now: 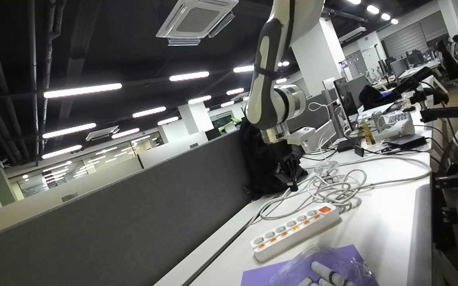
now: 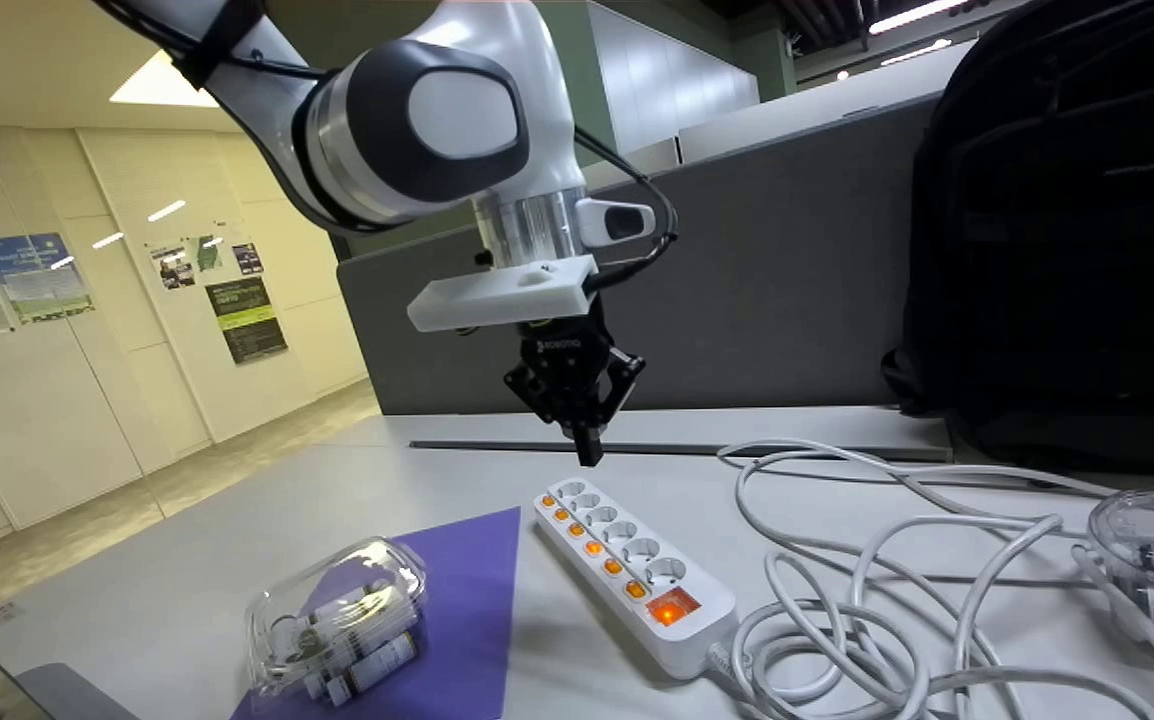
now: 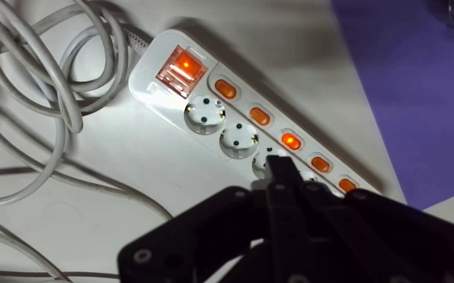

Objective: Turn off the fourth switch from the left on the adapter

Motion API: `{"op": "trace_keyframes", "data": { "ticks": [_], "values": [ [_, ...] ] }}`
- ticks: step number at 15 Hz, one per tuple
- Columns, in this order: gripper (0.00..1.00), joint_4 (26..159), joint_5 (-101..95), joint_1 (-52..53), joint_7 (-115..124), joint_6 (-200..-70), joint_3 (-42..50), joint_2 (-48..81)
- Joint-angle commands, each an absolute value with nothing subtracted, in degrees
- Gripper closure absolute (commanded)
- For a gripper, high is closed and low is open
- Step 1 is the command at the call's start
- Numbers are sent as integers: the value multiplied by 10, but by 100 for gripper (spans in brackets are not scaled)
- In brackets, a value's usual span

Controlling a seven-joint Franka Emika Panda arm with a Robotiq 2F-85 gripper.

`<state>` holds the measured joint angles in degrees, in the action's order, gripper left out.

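The adapter is a long white power strip on the table, in both exterior views (image 1: pixel 304 235) (image 2: pixel 629 568) and the wrist view (image 3: pixel 246 118). It has a row of sockets beside small orange switches, and a large lit orange switch (image 3: pixel 181 70) at the cord end. One small switch glows, fourth from the left in an exterior view (image 1: pixel 295 228); the wrist view shows this lit switch (image 3: pixel 291 141) too. My gripper (image 2: pixel 589 455) is shut and empty, pointing down above the strip. In the wrist view its fingertips (image 3: pixel 284 167) cover part of the sockets and the strip's far end.
A loose tangle of white cables (image 2: pixel 867 620) lies beside the cord end. A lavender sheet (image 2: pixel 477 600) lies on the other side, with a clear container of small bottles (image 2: pixel 337 620) on it. A grey partition (image 1: pixel 153 214) and a black bag (image 2: pixel 1067 250) stand behind.
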<state>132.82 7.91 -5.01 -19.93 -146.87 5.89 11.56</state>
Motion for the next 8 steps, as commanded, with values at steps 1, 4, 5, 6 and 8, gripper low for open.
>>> {"op": "trace_keyframes", "data": {
  "ticks": [1, 4, 5, 6, 8],
  "values": [
    [100, 1328, 73, -64, -195, -1468, 46, 115],
    [100, 1321, 20, -48, -146, -1504, 54, 149],
    [100, 1317, 2, -44, -134, -1514, 56, 163],
    [100, 1314, -15, -40, -121, -1524, 57, 175],
    [100, 1308, -45, -32, -98, -1538, 60, 198]
  ]
}}
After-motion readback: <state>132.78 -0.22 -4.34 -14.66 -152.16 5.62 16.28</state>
